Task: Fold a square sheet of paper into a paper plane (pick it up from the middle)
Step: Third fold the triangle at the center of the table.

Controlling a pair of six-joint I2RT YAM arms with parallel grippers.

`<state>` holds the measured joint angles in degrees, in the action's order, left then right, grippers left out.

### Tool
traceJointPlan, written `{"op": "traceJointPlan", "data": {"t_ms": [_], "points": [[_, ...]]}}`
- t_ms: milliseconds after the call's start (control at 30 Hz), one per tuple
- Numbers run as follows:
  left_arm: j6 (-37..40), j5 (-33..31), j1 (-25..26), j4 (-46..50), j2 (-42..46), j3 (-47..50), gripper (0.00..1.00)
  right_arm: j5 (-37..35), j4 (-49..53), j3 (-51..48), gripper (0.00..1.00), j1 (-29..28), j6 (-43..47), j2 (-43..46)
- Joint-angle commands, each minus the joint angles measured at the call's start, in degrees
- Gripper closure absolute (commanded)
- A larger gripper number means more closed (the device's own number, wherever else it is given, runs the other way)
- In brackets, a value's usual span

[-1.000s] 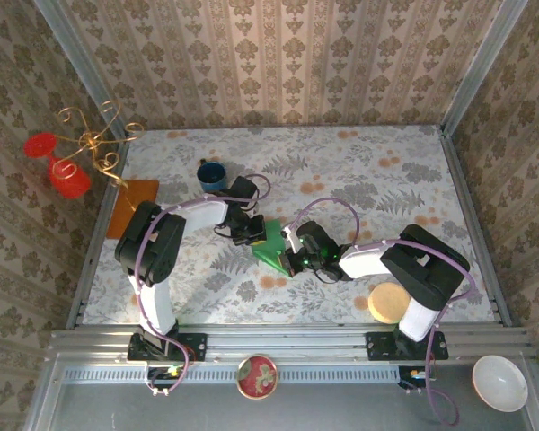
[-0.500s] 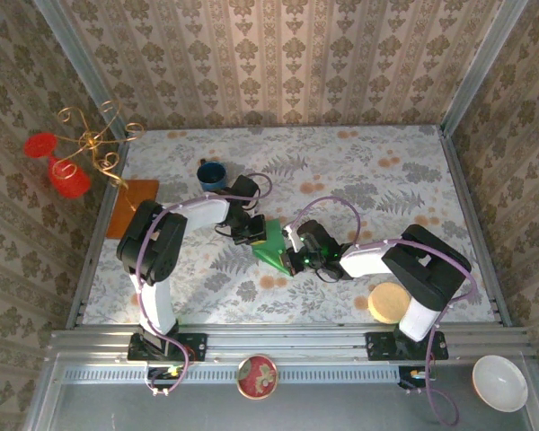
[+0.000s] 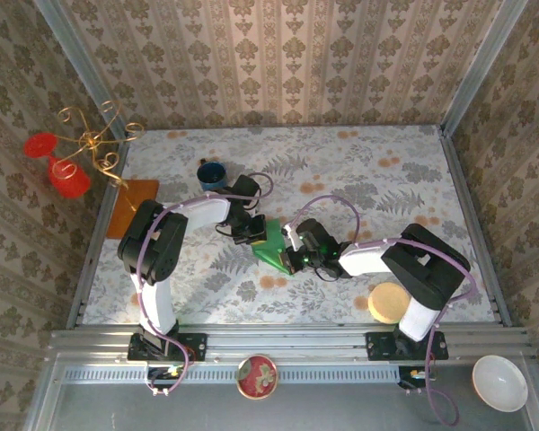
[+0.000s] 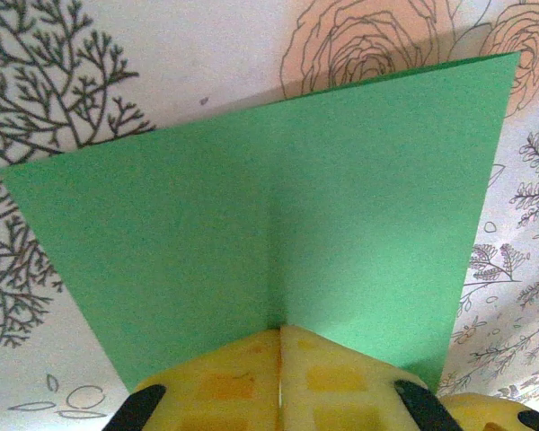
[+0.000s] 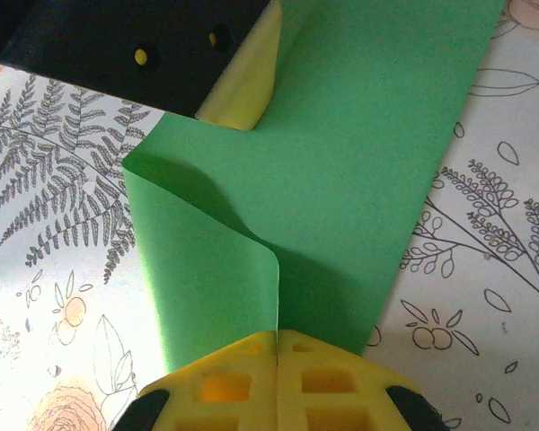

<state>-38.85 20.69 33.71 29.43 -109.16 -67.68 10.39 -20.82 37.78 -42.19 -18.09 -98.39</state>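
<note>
The square sheet of paper (image 3: 271, 253) is bright green and lies mid-table between both arms. My left gripper (image 3: 251, 233) is shut on its left side. In the left wrist view the yellow pads (image 4: 225, 386) meet on a raised crease of the sheet (image 4: 341, 197), with the left gripper (image 4: 279, 330) pinching at the crease's near end. My right gripper (image 3: 293, 255) is shut on the opposite side. In the right wrist view the right gripper (image 5: 277, 334) pinches a curled ridge of the sheet (image 5: 359, 162), and the left gripper's finger (image 5: 244, 85) is over the sheet's left side.
A blue mug (image 3: 211, 174) stands behind the left arm. An orange-brown sheet (image 3: 133, 205) lies at the table's left edge under a gold stand with red cups (image 3: 67, 175). A round tan disc (image 3: 388, 303) sits by the right arm's base. Two bowls (image 3: 257, 376) (image 3: 499, 382) rest off the front rail.
</note>
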Motion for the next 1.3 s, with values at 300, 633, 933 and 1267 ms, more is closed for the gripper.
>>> {"op": "traceJointPlan", "data": {"t_ms": [300,633,933,1267], "points": [[1.35,-3.05,0.39,4.02,4.6,-1.65,0.88,0.1,5.25,1.68,1.0,0.4,-1.31,-1.98],[-6.4,-5.12,2.25,-1.75,16.18,7.12,0.8,0.67,6.1,2.47,1.0,0.45,-3.16,-3.04],[-17.74,-3.14,6.64,-12.1,19.49,15.21,0.82,1.12,6.52,3.09,1.0,0.71,-5.08,-4.13],[-21.16,-2.22,7.76,-15.0,14.74,15.58,0.9,1.47,6.83,3.44,1.0,0.86,-5.49,-4.59]]}}
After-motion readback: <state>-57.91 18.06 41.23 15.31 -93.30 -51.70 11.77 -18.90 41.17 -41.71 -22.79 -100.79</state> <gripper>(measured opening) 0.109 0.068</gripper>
